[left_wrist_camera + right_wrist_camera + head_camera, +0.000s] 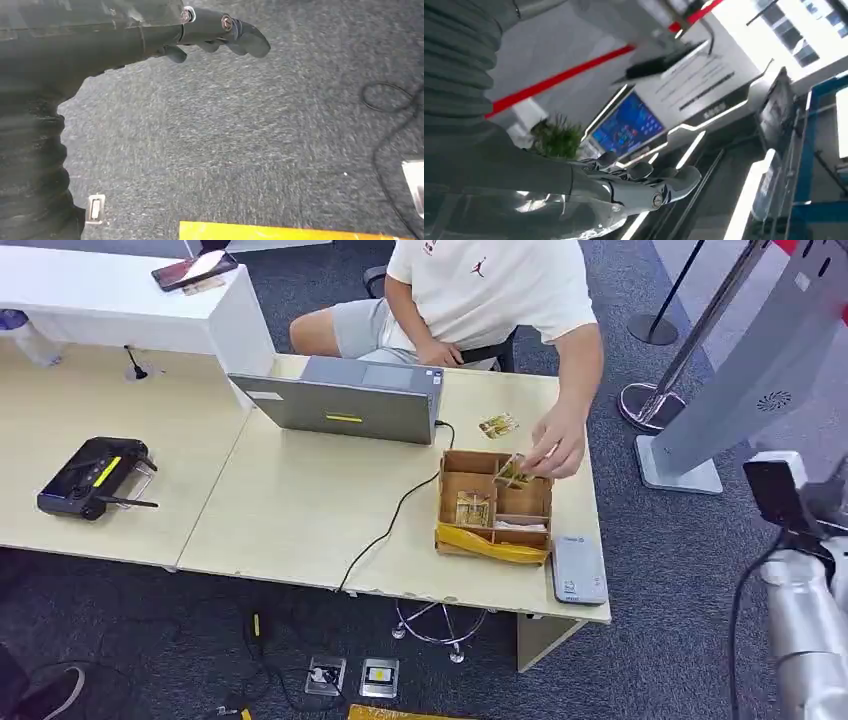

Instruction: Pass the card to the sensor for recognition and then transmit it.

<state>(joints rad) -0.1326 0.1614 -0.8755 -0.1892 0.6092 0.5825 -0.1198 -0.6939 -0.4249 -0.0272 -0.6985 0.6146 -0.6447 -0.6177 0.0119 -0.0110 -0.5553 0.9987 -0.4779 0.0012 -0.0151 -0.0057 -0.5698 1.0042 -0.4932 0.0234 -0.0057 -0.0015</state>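
Note:
A wooden compartment box (443,490) stands at the desk's right end with a card (471,508) in one compartment and a yellow strip (490,543) along its front. A person's hand (556,450) holds another card (512,472) at the box's back right compartment. A loose card (497,425) lies behind the box. A flat grey sensor (579,568) sits at the desk's front right corner. My right arm (805,630) is raised to the right of the desk; my right hand (639,187) is empty with fingers extended. My left hand (220,32) hangs empty over the carpet, fingers straight.
A grey laptop (345,400) stands at the desk's back, its black cable (385,530) running off the front edge. A black controller (92,477) lies on the left desk. A grey kiosk stand (740,370) and stanchion bases are on the right. Floor sockets (350,676) sit under the desk.

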